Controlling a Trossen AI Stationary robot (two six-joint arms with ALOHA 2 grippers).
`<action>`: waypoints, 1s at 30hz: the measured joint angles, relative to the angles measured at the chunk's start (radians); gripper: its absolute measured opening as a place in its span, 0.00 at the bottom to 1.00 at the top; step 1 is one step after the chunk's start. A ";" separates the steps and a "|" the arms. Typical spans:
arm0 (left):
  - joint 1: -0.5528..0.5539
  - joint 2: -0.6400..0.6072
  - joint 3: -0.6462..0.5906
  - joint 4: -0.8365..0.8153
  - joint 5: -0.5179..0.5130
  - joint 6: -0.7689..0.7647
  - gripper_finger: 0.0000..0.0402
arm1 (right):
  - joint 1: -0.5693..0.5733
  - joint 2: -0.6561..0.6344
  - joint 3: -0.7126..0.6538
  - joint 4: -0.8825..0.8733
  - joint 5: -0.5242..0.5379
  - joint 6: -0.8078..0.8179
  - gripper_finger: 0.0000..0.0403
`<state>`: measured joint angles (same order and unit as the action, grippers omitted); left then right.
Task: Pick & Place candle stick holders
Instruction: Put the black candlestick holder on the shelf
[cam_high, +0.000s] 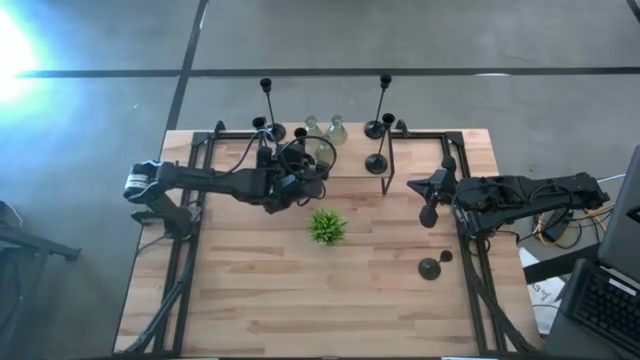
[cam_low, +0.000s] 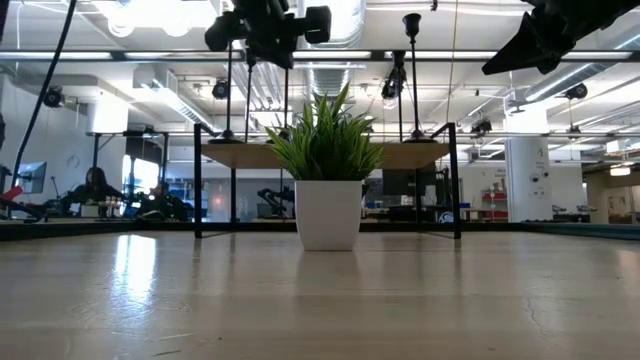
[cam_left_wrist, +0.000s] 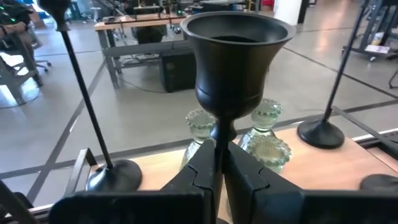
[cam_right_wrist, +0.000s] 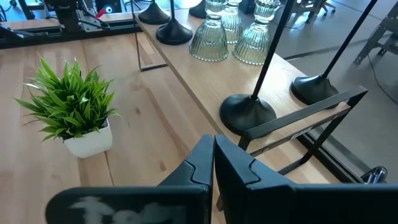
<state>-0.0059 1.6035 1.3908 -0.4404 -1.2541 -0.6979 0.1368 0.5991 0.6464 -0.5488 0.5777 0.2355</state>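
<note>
left fingers are pinching a black holder by its stem so it rides upright near the shelf, right fingers pressed together, idle over the counter

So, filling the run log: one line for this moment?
left pincer: shut on black holder stem | right pincer: shut, empty | plant: mid-table

On the table, the potted plant stands near the middle. Behind it runs a raised shelf carrying tall candle stick holders at both ends, with glass holders between them. One short holder stands on the table right of the plant, below the right gripper. The left gripper sits just left of the plant, by the shelf.
</note>
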 joint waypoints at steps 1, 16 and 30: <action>0.002 0.000 0.000 0.000 -0.004 0.000 0.04 | 0.000 0.000 -0.001 0.001 0.000 0.000 0.02; 0.033 0.000 -0.002 -0.001 -0.008 -0.003 0.04 | 0.000 0.000 -0.016 0.001 0.000 -0.002 0.02; 0.067 -0.002 -0.003 0.012 0.014 -0.001 0.04 | 0.000 0.000 -0.016 0.006 0.000 -0.003 0.02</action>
<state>0.0609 1.6020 1.3876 -0.4281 -1.2404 -0.6994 0.1371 0.5991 0.6300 -0.5430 0.5781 0.2329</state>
